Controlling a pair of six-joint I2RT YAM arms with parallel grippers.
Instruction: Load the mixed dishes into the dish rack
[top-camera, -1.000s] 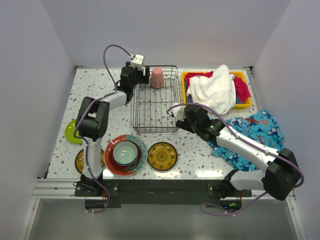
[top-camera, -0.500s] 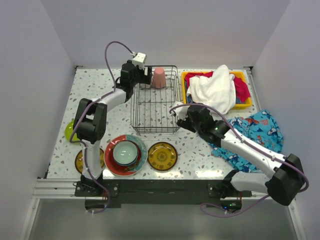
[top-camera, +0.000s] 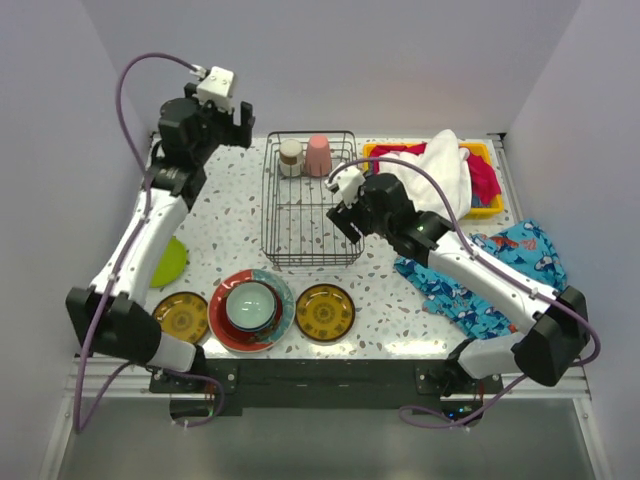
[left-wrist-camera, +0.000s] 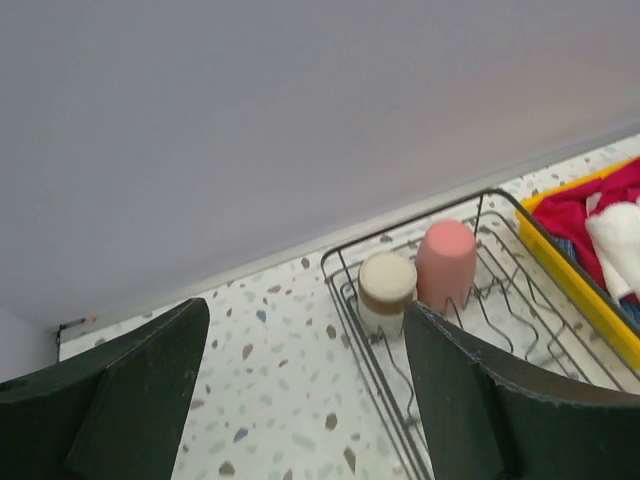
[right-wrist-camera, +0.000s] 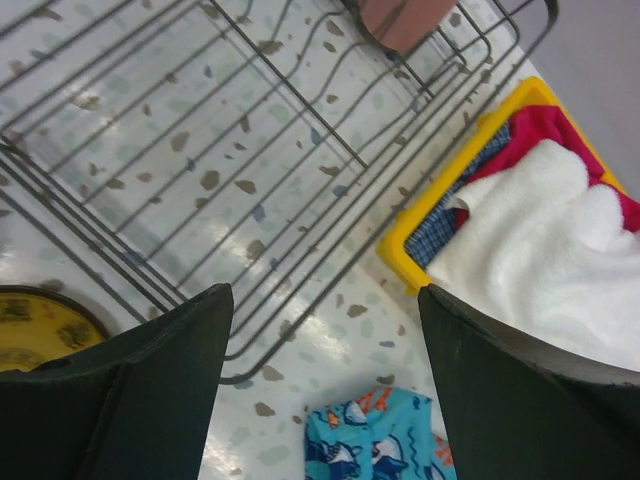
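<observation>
from the top view, you are between placements, as i read it. the dish rack (top-camera: 310, 215) stands mid-desk toward the back, with a pink cup (top-camera: 318, 155) and a cream-and-brown cup (top-camera: 291, 157) at its far end. the rest waits along the near edge: a lime-green plate (top-camera: 172, 262), an amber plate (top-camera: 180, 316), a second amber plate (top-camera: 325, 312), and a red teal-rimmed plate (top-camera: 225, 328) carrying a pale green bowl (top-camera: 250, 305). your left pincer (top-camera: 228, 125) hangs high over the back left corner of the desk (top-camera: 230, 215), well apart from every dish. your right pincer (top-camera: 343, 205) hovers just beside the rack's right wall. the next move calls for bringing one arm down to that near row. i'd take the bowl off before its plate. the flat plates will want a rim grip and a tip onto edge.

the left wrist view gives what the top cannot: the left jaws are spread wide and carry nothing. both cups sit mouth down, side by side, against the rack's end wall.

the right wrist view shows the right jaws just as wide, with nothing between them. below lie the rack's bare wire floor, the yellow bin (right-wrist-camera: 455, 170) with a white towel (right-wrist-camera: 540, 260), a corner of fish-print cloth (right-wrist-camera: 370, 440) and a sliver of amber plate. neither wrist view shows the rest of the near row; only the top view does.
</observation>
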